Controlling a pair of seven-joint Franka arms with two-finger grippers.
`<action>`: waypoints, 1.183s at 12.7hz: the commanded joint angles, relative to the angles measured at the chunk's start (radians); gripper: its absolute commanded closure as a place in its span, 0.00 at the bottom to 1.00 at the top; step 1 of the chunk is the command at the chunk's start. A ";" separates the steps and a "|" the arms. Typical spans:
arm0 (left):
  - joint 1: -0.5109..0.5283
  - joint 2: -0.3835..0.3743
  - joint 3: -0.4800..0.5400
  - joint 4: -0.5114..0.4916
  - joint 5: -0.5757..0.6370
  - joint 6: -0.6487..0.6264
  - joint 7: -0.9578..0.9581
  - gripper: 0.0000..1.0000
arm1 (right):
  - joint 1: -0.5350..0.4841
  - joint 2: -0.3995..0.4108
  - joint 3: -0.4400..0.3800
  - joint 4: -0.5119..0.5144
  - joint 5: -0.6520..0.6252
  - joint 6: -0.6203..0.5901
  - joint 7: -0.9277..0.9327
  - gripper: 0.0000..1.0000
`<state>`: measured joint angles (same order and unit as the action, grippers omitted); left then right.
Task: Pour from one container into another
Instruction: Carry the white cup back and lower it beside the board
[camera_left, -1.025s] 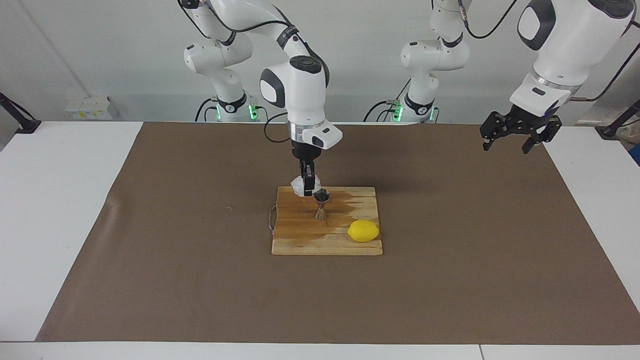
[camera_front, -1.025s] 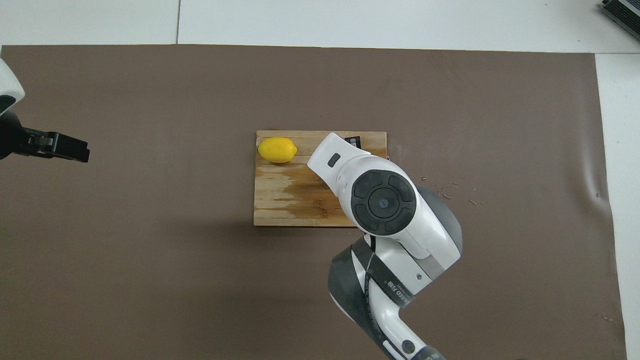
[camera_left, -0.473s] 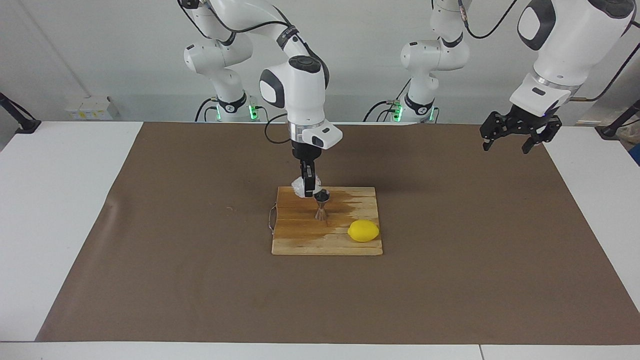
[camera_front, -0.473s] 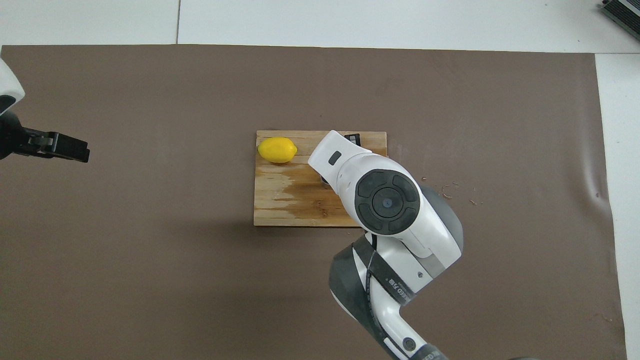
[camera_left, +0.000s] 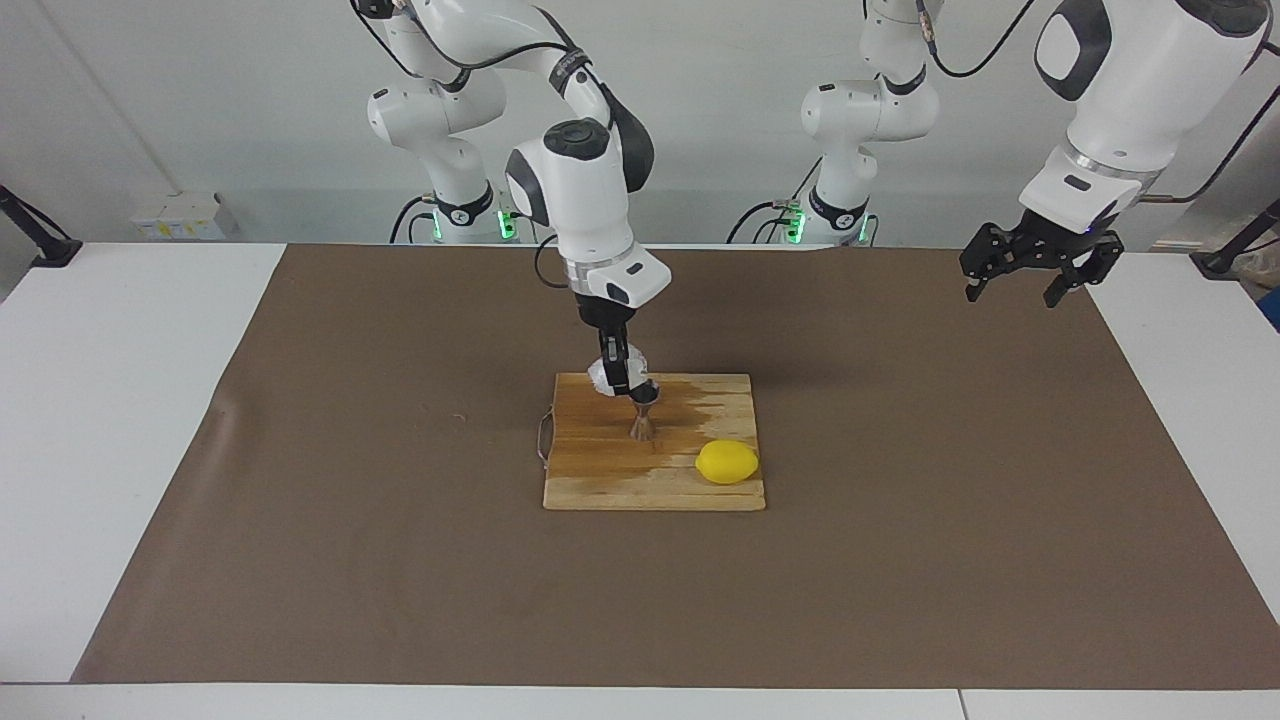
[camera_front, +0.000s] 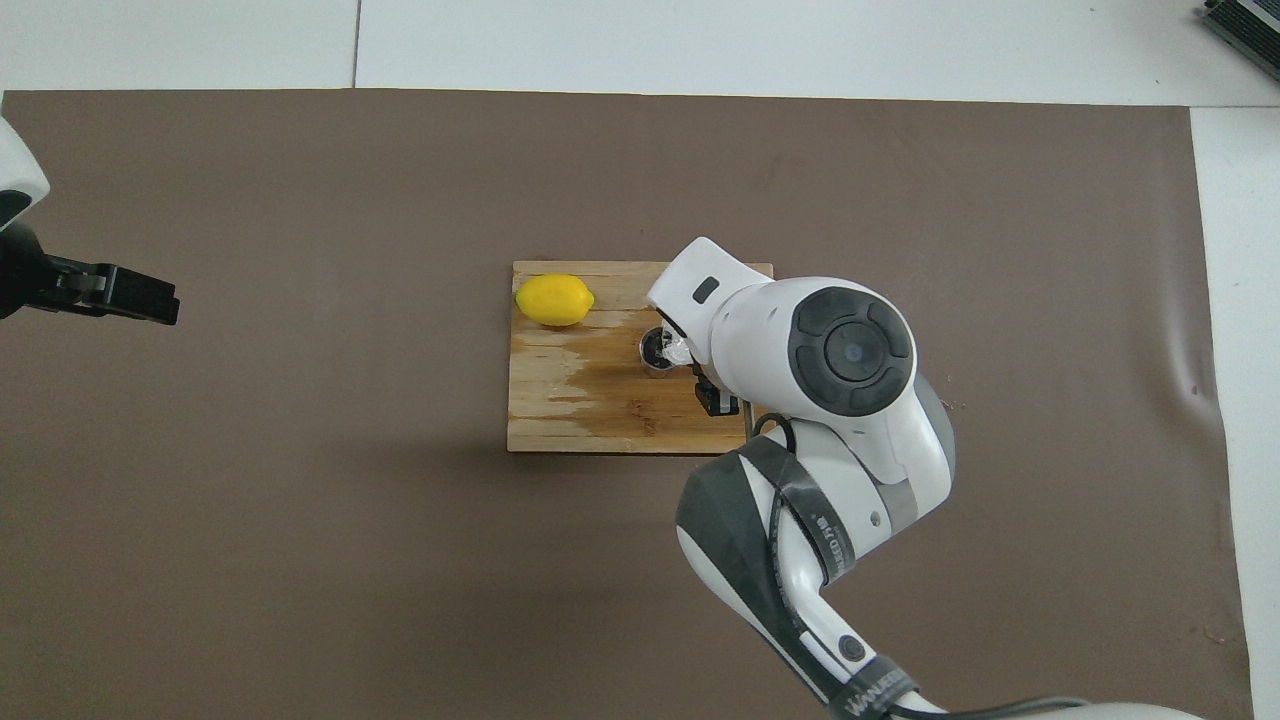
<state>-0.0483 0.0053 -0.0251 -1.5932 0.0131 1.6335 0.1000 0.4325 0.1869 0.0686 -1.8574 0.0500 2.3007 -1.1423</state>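
On a wooden cutting board at the middle of the brown-covered bench, a small shiny steel hourglass-shaped jigger stands upright. Tilted over its rim is a small clear, frosty plastic cup, pinched by the right gripper, whose fingers are closed on the cup. In the overhead view the cup's lip meets the jigger's open mouth. A yellow lemon lies on the same board, toward the left arm's end and farther from the robots than the jigger. Part of the board looks darker, as if wet.

The pour appears to be under way. To do it well, the tilt should grow slowly, with the lip kept centred over the narrow mouth and clear of the rim, since a nudge could topple the light jigger.

The left gripper waits, fingers spread wide and empty, above the bench's left-arm end.
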 joint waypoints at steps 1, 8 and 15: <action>-0.010 -0.021 0.008 -0.019 0.008 -0.007 -0.010 0.00 | -0.055 0.002 0.011 0.001 0.146 0.019 -0.121 0.99; -0.010 -0.021 0.008 -0.019 0.008 -0.007 -0.010 0.00 | -0.193 -0.003 0.010 -0.032 0.519 0.007 -0.416 0.99; -0.010 -0.021 0.008 -0.019 0.008 -0.009 -0.011 0.00 | -0.414 -0.001 0.010 -0.138 0.836 -0.119 -0.838 0.99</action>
<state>-0.0483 0.0053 -0.0251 -1.5932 0.0131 1.6335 0.1000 0.0762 0.1940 0.0652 -1.9606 0.8329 2.2174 -1.8872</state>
